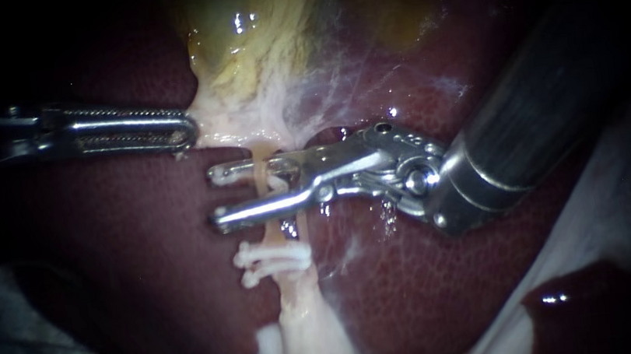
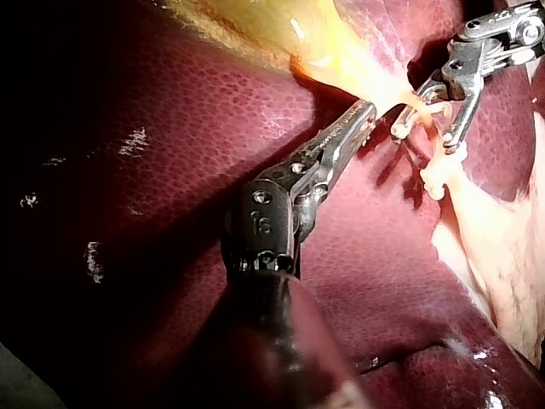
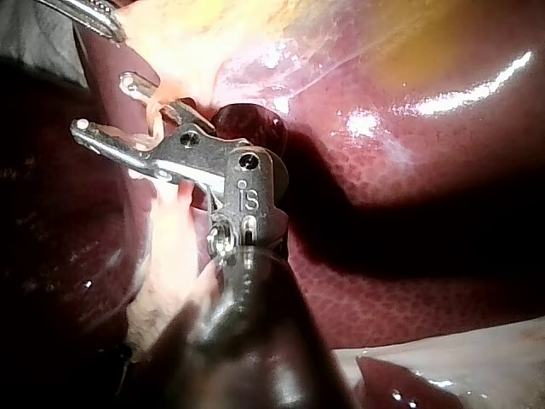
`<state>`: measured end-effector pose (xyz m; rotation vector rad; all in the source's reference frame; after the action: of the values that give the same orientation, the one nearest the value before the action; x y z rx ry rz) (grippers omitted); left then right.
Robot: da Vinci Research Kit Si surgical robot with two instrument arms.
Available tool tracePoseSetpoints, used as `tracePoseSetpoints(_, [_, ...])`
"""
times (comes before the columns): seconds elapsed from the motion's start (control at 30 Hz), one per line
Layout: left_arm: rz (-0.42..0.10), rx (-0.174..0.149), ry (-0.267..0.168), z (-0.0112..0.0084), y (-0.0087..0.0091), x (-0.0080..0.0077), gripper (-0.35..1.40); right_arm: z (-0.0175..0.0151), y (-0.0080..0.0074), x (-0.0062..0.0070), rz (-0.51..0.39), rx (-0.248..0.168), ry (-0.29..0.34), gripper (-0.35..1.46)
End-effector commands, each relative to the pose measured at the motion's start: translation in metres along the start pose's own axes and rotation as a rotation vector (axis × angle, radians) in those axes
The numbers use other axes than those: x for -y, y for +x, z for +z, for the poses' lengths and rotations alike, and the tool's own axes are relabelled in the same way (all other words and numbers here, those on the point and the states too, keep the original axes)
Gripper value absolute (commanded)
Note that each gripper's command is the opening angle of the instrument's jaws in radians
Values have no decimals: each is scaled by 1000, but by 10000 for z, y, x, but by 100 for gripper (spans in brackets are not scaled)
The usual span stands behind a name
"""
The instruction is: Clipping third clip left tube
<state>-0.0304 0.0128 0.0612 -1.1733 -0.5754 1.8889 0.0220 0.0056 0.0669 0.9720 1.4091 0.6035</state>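
right hand astride the left tube (image 1: 258, 171), just far of two white clips (image 1: 273, 258)
our right instrument (image 1: 212, 198) comes in from the right, its hand wide open, one jaw either side of the tube, not pinching it. our left instrument (image 1: 184, 132) lies to the left, its hand closed on the pale lower edge of the gallbladder (image 1: 254, 42), above the dark liver (image 1: 142, 242).

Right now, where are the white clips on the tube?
In the endoscope view, the white clips cross the tube just below my right instrument, over the liver.
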Motion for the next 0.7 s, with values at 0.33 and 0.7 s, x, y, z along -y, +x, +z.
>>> tracePoseSetpoints(0.33, [0,0,0,0,0,0,-35,-8,-2,5,24,7,16,-34])
tracePoseSetpoints(0.7, [0,0,0,0,0,0,-35,-9,-4,3,23,21,17,-35])
